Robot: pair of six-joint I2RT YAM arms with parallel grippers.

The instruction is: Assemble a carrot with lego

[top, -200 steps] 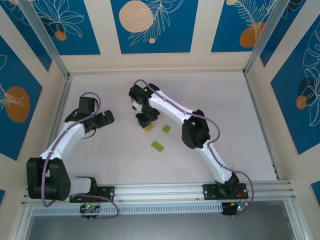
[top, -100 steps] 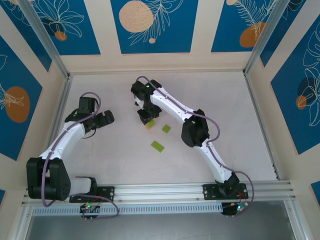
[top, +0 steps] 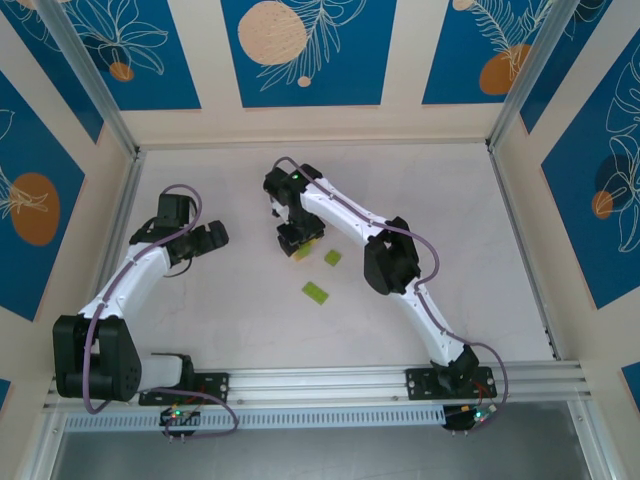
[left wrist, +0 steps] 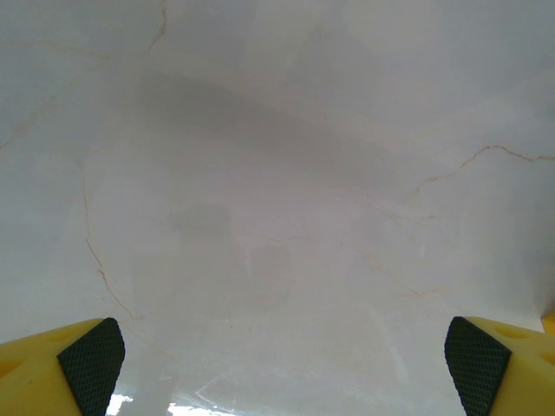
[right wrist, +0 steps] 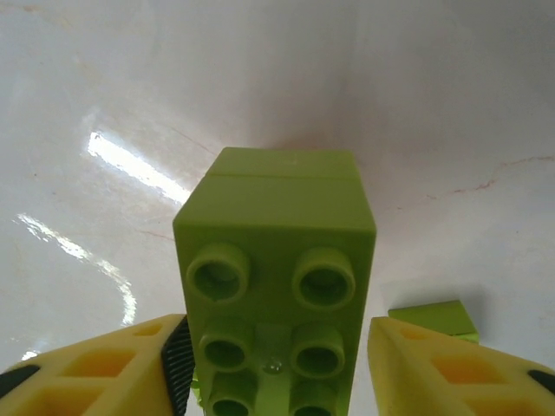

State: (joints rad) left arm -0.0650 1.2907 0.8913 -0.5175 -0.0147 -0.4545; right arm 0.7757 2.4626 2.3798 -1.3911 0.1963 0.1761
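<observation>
Straddling the carrot, the right gripper stands parted near two loose lego bricks; left gripper gapes wide.

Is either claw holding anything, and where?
Nothing looks gripped: the right gripper stands open around the green brick stack, the left gripper open and empty.

Pale table, lime brick, second lime brick, apparently a brick stack.

Lime-green studded carrot on the table, two loose lego bricks nearby
</observation>
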